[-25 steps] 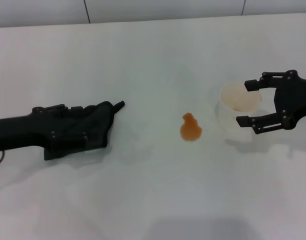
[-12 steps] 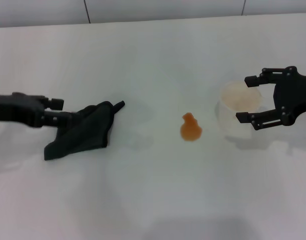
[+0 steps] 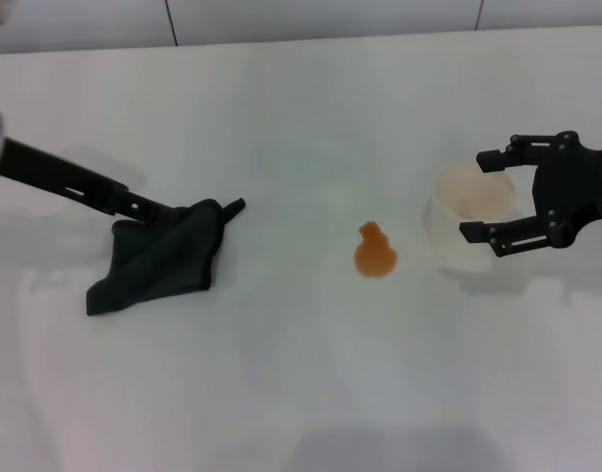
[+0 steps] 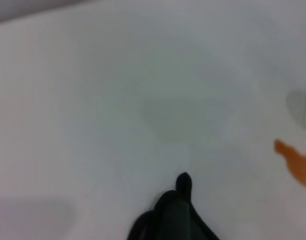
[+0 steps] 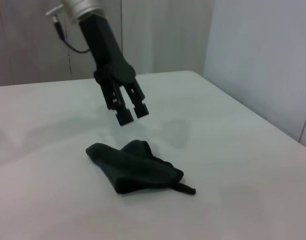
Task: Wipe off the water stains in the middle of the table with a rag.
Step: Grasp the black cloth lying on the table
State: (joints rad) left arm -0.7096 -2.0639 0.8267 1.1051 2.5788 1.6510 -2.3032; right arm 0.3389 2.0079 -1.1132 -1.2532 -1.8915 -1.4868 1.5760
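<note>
Left gripper (image 5: 129, 114) is seen hanging just above the rag (image 3: 161, 258), at the rag's far left edge. Its two fingers (image 5: 124, 116) are close together with only a thin gap, and nothing is held between them. The rag is lying flat on the table (image 3: 301, 393), well apart from the water stains (image 3: 375, 251), which are found at about 3 o'clock from it. A pointed corner is stuck out at the rag's 1 o'clock side.

The rag is judged to be soft, light and floppy. It will bend and hang down when lifted, so it cannot be pushed like a stiff thing. A thick fold in the middle is likely the best place to be pinched, since a thin corner could slip out.

Right gripper (image 3: 494, 197) is held with its fingers spread wide around a pale cup (image 3: 468, 221), at 3 o'clock from the stains. Whether the cup is touched cannot be told.
</note>
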